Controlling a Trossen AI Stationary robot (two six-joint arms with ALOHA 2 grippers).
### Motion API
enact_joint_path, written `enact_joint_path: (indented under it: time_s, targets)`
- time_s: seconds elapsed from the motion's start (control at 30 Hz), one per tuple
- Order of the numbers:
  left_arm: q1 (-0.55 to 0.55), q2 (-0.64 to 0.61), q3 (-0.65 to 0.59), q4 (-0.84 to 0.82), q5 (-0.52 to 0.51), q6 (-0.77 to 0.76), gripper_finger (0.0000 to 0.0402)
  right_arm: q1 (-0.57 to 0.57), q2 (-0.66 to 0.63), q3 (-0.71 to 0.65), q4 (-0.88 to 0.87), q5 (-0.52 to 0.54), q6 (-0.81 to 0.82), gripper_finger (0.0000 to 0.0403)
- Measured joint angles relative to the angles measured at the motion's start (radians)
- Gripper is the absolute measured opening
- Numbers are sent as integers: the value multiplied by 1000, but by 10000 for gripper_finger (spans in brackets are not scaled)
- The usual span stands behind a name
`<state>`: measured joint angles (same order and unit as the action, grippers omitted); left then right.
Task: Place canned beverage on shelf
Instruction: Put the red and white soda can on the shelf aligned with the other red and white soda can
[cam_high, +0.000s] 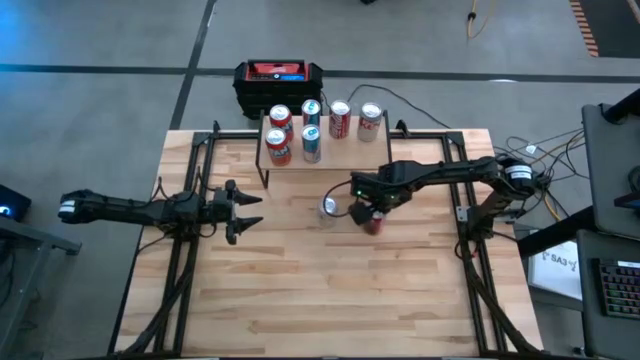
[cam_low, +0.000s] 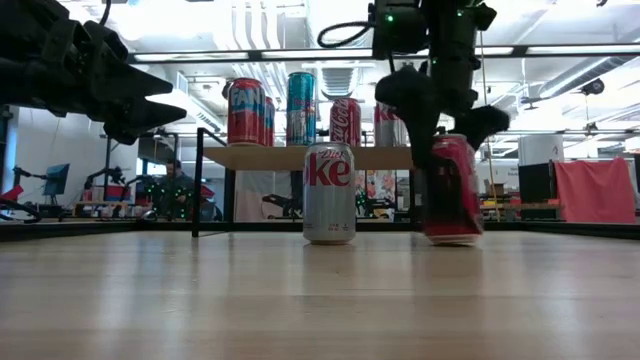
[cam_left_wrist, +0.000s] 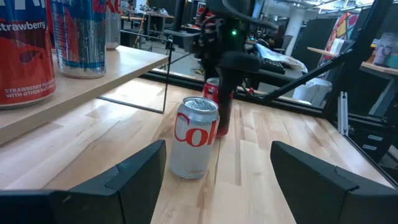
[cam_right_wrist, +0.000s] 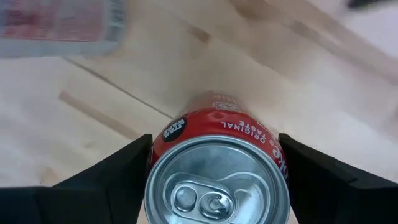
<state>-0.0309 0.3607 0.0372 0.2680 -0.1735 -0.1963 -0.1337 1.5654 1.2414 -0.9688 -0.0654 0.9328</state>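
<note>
- The red can (cam_right_wrist: 219, 168) between the dark fingers says "ORIGINAL TASTE" on its rim.
- The silver can (cam_low: 329, 192) on the table (cam_low: 320, 300) shows the big red letters "ke". From the left wrist it reads "Co".
- A red can on the shelf (cam_left_wrist: 23, 53) says "STRAWBERRY".

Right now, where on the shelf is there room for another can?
The shelf is crowded along its back edge, where four cans stand, and at its left front, where two more stand. The bare patch is the right front, in front of the red cola can and silver can. The right gripper is closed around a red can on the table.
</note>
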Motion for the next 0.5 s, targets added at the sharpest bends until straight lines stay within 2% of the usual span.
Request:
enact_joint_path:
  time_s: [0.13,0.5]
  targets:
    - [0,0,0,0,0,0,275,1,2,31,-55,22,124,290]
    - [0,0,0,0,0,0,275,5,1,60,-71,93,418,290]
